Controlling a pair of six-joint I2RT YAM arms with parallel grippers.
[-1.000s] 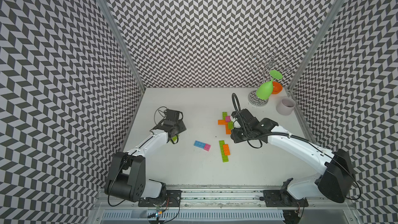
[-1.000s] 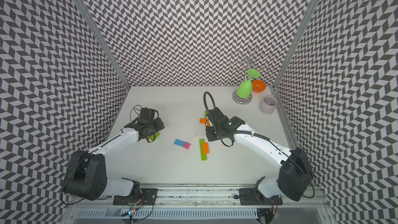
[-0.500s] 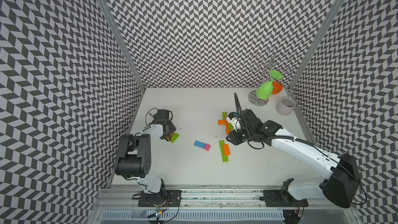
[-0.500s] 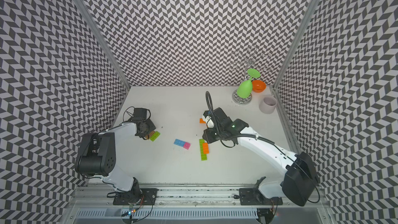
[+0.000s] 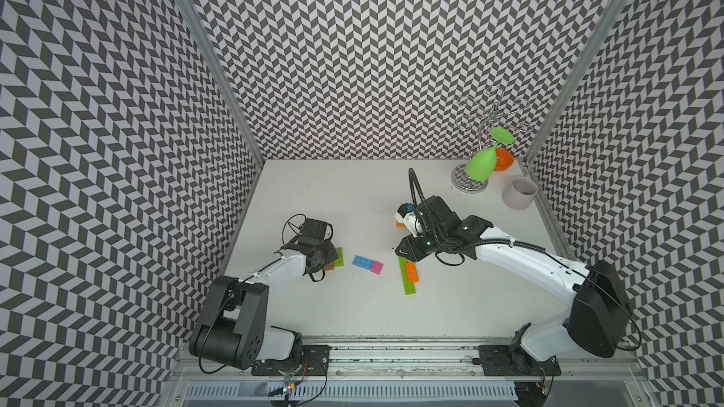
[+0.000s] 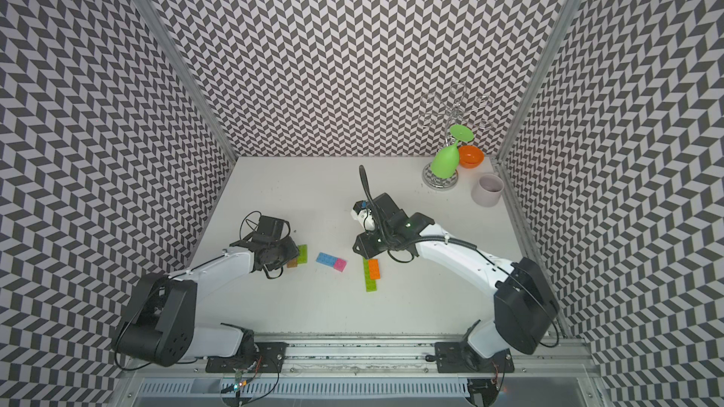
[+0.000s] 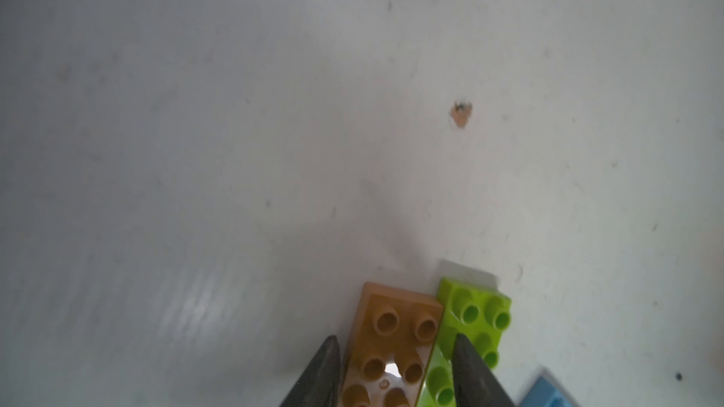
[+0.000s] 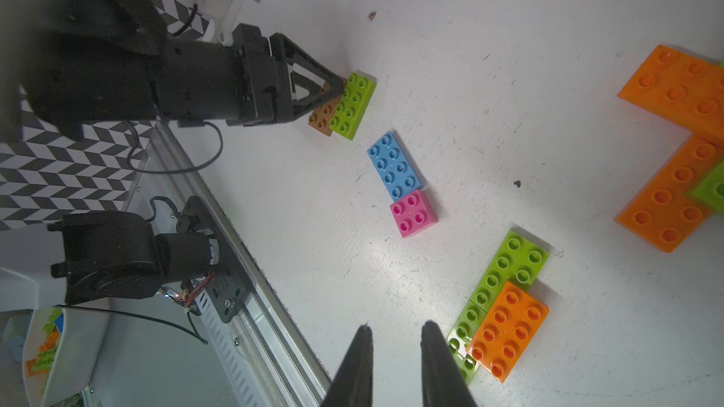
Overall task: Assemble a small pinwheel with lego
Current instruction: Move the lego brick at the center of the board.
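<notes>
Brown brick (image 7: 391,346) between left gripper (image 7: 393,336) jaws, set narrow; one tip over green brick (image 7: 476,315); firm clamp, can't tell. Right gripper (image 8: 397,323) slightly parted, empty.

Both top views hang high above the front rail (image 5: 391,354), looking steeply down on the whole table (image 5: 352,197) — near twins. The left wrist camera hovers close over the brown brick (image 7: 391,330); the right wrist's sees it from farther off.
</notes>
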